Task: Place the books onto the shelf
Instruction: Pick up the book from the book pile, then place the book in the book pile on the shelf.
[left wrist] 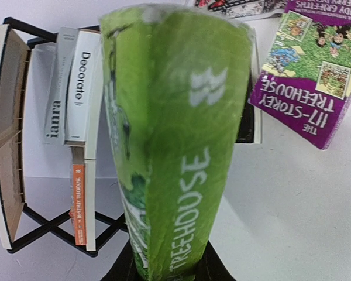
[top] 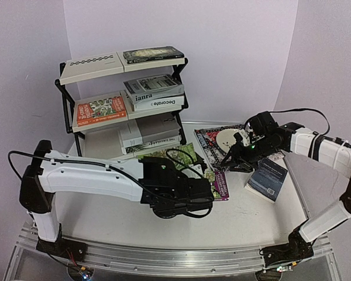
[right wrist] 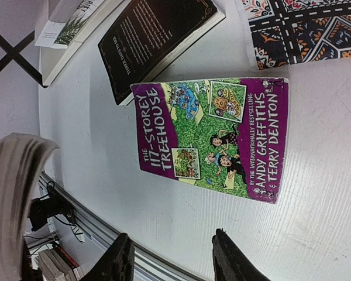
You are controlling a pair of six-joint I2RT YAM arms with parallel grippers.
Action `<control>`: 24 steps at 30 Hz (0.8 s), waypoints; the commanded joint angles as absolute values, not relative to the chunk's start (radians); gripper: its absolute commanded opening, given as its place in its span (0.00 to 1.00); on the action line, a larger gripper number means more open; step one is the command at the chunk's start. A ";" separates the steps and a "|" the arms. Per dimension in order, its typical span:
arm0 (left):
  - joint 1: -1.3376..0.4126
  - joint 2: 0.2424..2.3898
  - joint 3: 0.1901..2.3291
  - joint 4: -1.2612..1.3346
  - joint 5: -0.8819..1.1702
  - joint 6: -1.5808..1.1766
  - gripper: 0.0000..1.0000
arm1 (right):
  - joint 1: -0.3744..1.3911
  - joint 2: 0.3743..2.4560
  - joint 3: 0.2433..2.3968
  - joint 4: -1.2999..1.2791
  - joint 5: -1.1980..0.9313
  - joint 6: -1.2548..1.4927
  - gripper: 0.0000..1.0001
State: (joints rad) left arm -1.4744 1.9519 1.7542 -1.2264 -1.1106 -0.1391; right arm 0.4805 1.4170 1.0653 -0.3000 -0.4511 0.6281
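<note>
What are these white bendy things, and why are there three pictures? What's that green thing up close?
They are two robot arms bolted to a table, each ending in a pincer. One picture looks down from above; the other two come from cameras on the wrists. The left pincer is shut on a green Treehouse book, facing the shelf, which already holds books. The right pincer is open and empty, pointing towards a purple Treehouse book lying on the table. A dark blue book, a black book and a patterned placemat lie there too.
</note>
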 commanded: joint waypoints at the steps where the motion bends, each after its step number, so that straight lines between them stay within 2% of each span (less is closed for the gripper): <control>1: -1.456 1.816 1.804 -1.281 -1.348 -0.114 0.00 | 0.477 1.390 1.085 -0.340 -0.462 0.618 0.45; 8: -1.400 1.715 1.809 -1.252 -1.456 0.019 0.00 | 0.477 1.385 1.074 -0.339 -0.468 0.620 0.45; 12: -1.321 1.681 1.743 -1.240 -1.611 0.104 0.00 | 0.477 1.397 1.077 -0.339 -0.474 0.620 0.45; 24: -1.116 1.706 1.772 -1.224 -1.522 0.141 0.00 | 0.477 1.442 1.104 -0.339 -0.495 0.617 0.45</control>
State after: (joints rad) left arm -1.1655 1.7196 1.7465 -1.2552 -1.4045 0.1106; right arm 0.4805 1.4215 1.0661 -0.3001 -0.4723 0.6281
